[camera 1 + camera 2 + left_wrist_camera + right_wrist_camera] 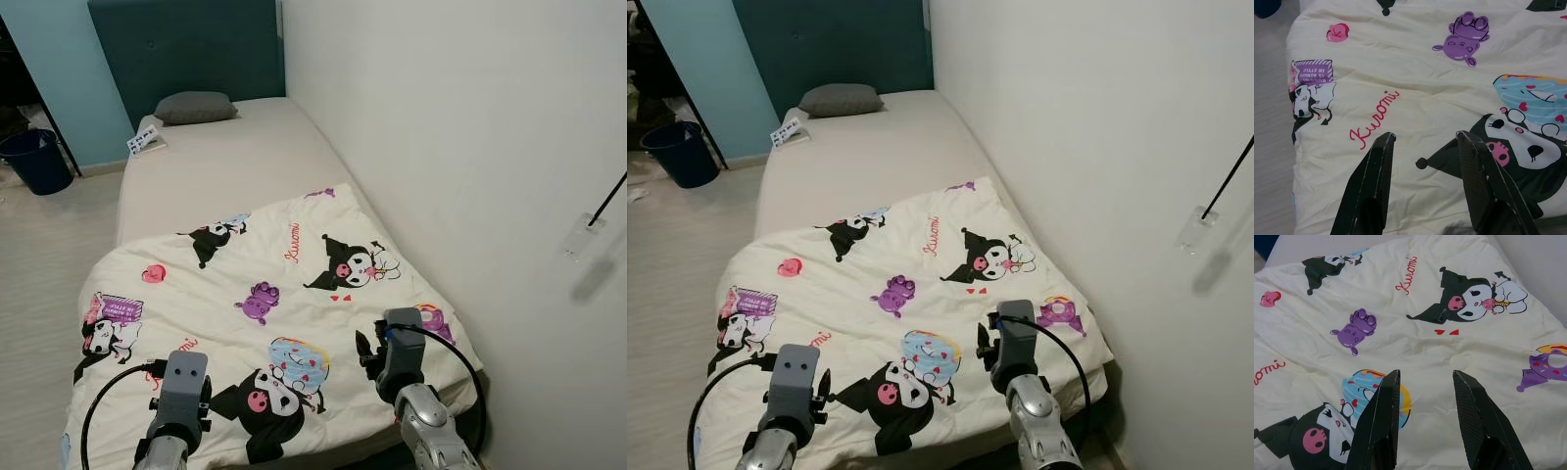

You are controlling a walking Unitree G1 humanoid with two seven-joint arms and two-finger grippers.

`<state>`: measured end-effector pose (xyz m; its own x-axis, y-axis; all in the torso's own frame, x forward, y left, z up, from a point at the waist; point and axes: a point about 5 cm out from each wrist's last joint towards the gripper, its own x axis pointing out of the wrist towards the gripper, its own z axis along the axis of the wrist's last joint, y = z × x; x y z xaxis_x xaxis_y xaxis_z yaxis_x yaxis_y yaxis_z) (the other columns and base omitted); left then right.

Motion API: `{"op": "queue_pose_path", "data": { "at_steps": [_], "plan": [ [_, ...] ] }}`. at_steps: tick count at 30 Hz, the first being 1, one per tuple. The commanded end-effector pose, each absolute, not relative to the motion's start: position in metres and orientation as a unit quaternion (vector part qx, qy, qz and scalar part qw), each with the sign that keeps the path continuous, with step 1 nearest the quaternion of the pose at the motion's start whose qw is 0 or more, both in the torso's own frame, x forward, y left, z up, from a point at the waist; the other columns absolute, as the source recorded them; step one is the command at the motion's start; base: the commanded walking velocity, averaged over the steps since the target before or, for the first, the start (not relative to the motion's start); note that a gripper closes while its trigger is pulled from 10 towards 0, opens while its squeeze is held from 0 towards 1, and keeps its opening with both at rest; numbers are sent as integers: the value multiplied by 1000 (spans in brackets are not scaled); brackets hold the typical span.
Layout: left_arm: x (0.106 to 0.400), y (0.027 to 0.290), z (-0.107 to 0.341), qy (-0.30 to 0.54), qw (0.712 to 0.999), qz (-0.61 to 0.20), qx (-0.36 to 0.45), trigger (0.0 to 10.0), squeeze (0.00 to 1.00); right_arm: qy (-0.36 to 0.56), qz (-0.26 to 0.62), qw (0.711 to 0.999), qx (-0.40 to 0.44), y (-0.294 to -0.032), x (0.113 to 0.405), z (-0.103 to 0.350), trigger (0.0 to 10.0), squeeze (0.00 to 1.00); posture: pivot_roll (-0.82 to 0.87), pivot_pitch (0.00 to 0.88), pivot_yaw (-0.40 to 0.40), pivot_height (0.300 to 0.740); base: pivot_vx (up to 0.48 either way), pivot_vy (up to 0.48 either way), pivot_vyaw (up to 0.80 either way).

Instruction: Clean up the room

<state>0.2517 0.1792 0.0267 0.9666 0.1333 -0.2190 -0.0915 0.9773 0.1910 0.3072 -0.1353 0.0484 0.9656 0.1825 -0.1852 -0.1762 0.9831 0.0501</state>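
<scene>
Blanket with cartoon prints lies on the foot half of the bed, and the head half stays bare up to the grey pillow. It lies nearly flat but low, so I judge it must be spread toward the pillow. The left claw and the right claw hang above the near part of the blanket, both released with nothing between the fingers, probably ready to pinch the cloth. A small card lies beside the pillow; its print is too small to read. A dark bin stands on the floor, partly cut off.
</scene>
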Motion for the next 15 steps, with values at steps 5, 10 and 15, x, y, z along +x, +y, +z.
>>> {"op": "queue_pose_path", "data": {
  "at_steps": [5,10,15],
  "plan": [
    [247,180,21,131,985,54,97,10000,0,103,98,990,12,-132,303,43,10000,0,-14,131,22,740,0,0,0],
    [247,180,21,130,986,54,94,10000,0,107,92,990,7,-135,304,42,10000,0,-15,122,19,740,0,0,0],
    [248,179,23,125,987,52,91,10000,0,107,93,990,8,-135,305,42,10000,0,-14,112,18,740,0,0,0]
  ]
}}
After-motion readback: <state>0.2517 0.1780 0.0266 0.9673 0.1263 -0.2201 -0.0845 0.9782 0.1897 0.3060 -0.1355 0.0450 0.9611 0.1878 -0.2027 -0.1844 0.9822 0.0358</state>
